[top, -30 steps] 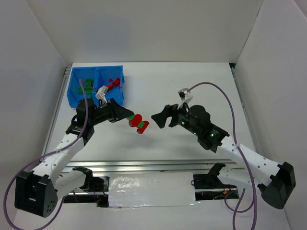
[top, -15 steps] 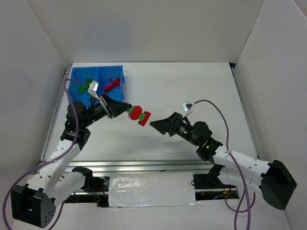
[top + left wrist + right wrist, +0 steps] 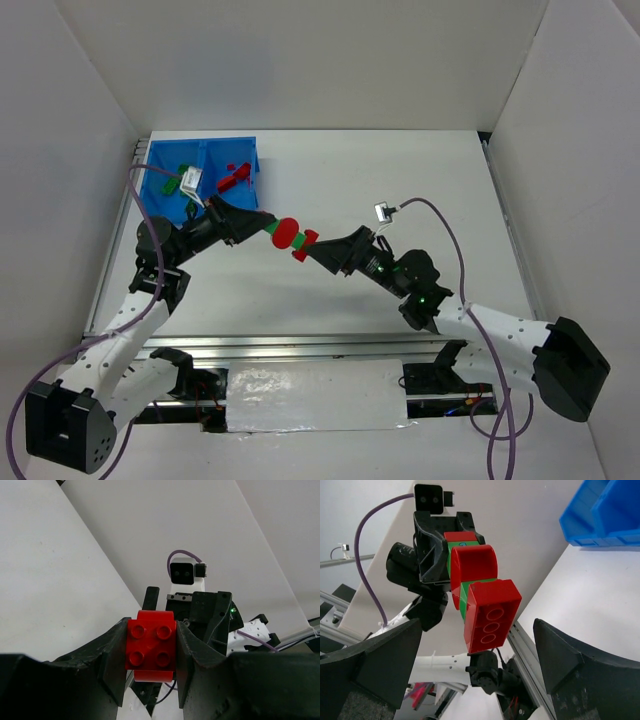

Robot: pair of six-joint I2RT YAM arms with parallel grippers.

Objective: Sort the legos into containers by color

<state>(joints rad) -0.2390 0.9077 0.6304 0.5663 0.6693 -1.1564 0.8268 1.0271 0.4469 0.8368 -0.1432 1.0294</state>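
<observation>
Big white bench [image 3: 400, 180], with the shallow blue plastic bin [image 3: 200, 142] at its far left corner: green bits in the left compartment, red in the right. The left gripper [image 3: 262, 226] was clamped on one end of a snapped-together stack of red and green plastic bricks [image 3: 290, 235], held in the air between the arms. The right gripper [image 3: 318, 252] was spread wide at the stack's end red brick [image 3: 490, 615]. The bricks looked light, rigid and slick, so I'd pinch that brick's flat sides.

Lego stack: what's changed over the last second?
The left gripper, clamped on the lego stack, shifted it slightly up-frame. The right gripper, open, closed in to the stack's free end. Nothing gripped or released; the blue bin stayed put.
</observation>
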